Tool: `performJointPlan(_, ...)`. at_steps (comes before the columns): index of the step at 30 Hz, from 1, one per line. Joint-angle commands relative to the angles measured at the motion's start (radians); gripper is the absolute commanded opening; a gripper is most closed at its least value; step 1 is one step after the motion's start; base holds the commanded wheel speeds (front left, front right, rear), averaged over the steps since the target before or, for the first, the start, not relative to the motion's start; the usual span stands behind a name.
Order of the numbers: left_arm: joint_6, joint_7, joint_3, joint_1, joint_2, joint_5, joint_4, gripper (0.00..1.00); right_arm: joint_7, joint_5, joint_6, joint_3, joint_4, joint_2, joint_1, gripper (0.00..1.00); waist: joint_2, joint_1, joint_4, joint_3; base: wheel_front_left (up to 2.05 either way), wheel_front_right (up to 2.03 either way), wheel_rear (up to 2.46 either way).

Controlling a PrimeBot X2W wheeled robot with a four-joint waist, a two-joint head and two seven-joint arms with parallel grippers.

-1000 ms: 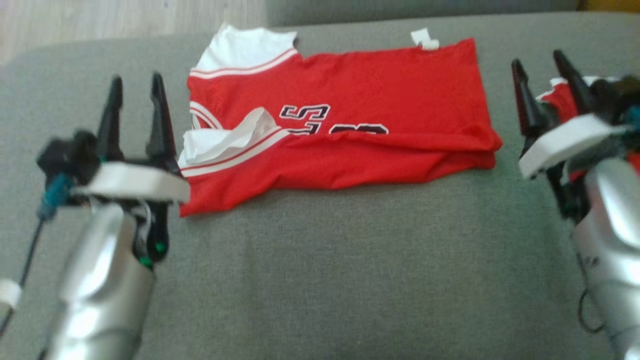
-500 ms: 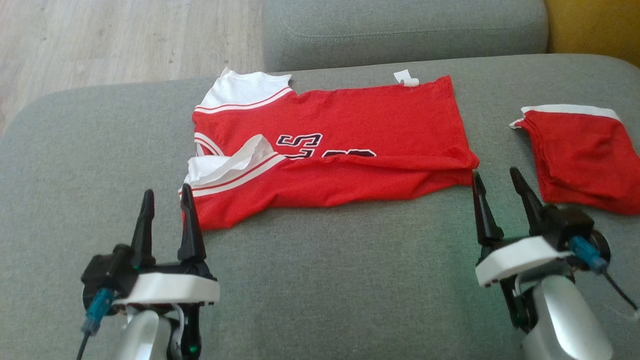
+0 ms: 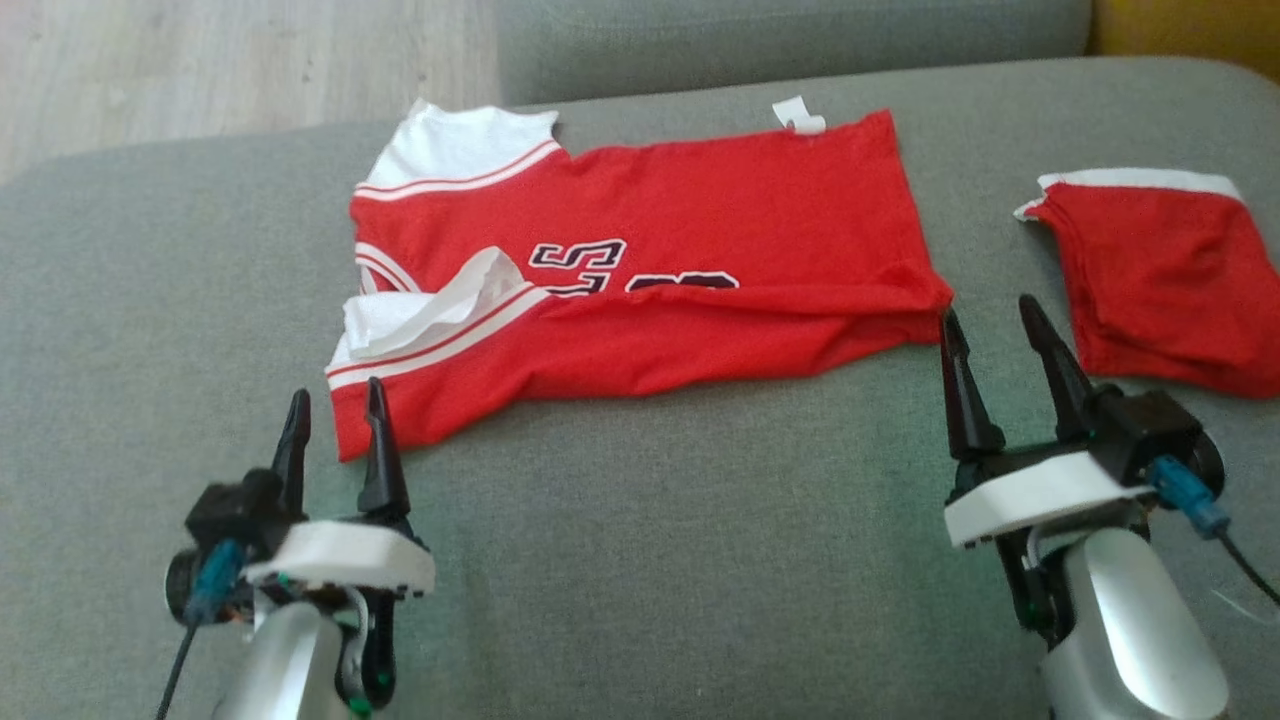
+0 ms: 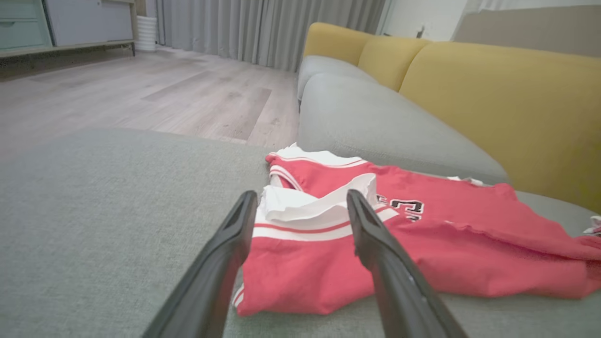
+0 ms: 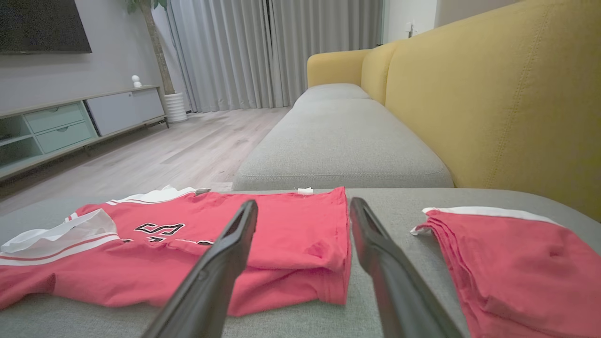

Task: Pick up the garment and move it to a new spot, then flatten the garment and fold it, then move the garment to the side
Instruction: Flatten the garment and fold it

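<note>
The garment (image 3: 640,270) is a red jersey with white trim and dark lettering, lying folded lengthwise across the grey sofa seat (image 3: 640,560). It also lies ahead in the left wrist view as the jersey (image 4: 422,244) and in the right wrist view as the jersey (image 5: 188,253). My left gripper (image 3: 333,405) stands open just in front of the jersey's near left corner, holding nothing. At the jersey's near right corner my right gripper (image 3: 985,315) is open and empty too. Both pairs of fingers point toward the cloth without touching it.
A second red piece with a white band (image 3: 1160,280) lies folded on the seat to the right, close to my right gripper. A further grey seat cushion (image 3: 790,40) and the yellow backrest (image 5: 493,108) lie beyond. Wooden floor (image 3: 230,60) borders the seat's far left.
Both arms have drawn back toward the near edge and stand lower in the picture. The camera has shifted slightly. The jersey lies as before.
</note>
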Motion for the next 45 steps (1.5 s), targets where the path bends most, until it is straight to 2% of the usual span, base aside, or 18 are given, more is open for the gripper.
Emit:
performJointPlan(1, 0.008, 0.003, 0.030, -0.060, 0.018, 0.007, -0.015, 1.00, 0.001, 0.005, -0.001, 0.026, -0.041, 0.006, -0.044, 1.00, 0.0000, -0.0001, -0.008, 0.018, 0.00, 0.00, 0.00)
performJointPlan(9, 0.037, 0.072, 0.037, -0.163, 0.043, 0.007, 0.152, 1.00, 0.012, 0.012, -0.001, 0.041, -0.082, 0.006, -0.061, 1.00, 0.0000, -0.0001, -0.028, 0.081, 0.00, 0.00, 0.00)
performJointPlan(18, 0.104, 0.152, 0.035, -0.221, 0.067, 0.024, 0.318, 1.00, 0.018, 0.021, -0.001, 0.065, -0.104, 0.006, -0.076, 1.00, 0.0000, -0.0001, -0.047, 0.115, 0.00, 0.00, 0.00)
performJointPlan(23, 0.079, 0.214, 0.011, -0.229, 0.067, 0.019, 0.392, 1.00, 0.027, 0.027, -0.001, 0.077, -0.114, 0.006, -0.081, 1.00, 0.0000, -0.0001, -0.051, 0.120, 0.00, 0.00, 0.00)
performJointPlan(24, 0.070, 0.227, 0.006, -0.232, 0.066, 0.017, 0.402, 0.68, 0.030, 0.027, -0.001, 0.077, -0.115, 0.006, -0.082, 1.00, 0.0000, -0.0001, -0.051, 0.120, 0.00, 0.00, 0.00)
performJointPlan(25, 0.061, 0.236, 0.002, -0.235, 0.067, 0.015, 0.409, 0.22, 0.033, 0.027, -0.001, 0.077, -0.116, 0.006, -0.083, 1.00, 0.0000, -0.0001, -0.050, 0.119, 0.00, 0.00, 0.00)
performJointPlan(26, 0.055, 0.239, 0.000, -0.238, 0.067, 0.012, 0.413, 0.00, 0.035, 0.026, -0.001, 0.077, -0.116, 0.006, -0.083, 1.00, 0.0000, -0.0001, -0.048, 0.119, 0.00, 0.00, 0.00)
performJointPlan(29, 0.048, 0.200, 0.008, -0.251, 0.070, 0.004, 0.399, 0.00, 0.057, 0.022, -0.001, 0.074, -0.108, 0.006, -0.083, 1.00, 0.0000, -0.0001, -0.043, 0.116, 0.00, 0.00, 0.00)
performJointPlan(36, 0.029, 0.015, 0.026, -0.277, 0.065, -0.004, 0.280, 0.00, 0.158, 0.011, -0.001, 0.024, -0.028, 0.006, -0.096, 1.00, 0.0000, -0.0001, -0.020, 0.112, 0.00, 0.00, 0.00)
performJointPlan(45, 0.006, -0.032, -0.009, -0.260, 0.051, 0.028, 0.124, 0.00, 0.264, 0.073, -0.001, -0.031, 0.149, 0.006, -0.186, 1.00, 0.0000, -0.0001, 0.016, 0.117, 0.00, 0.00, 0.00)
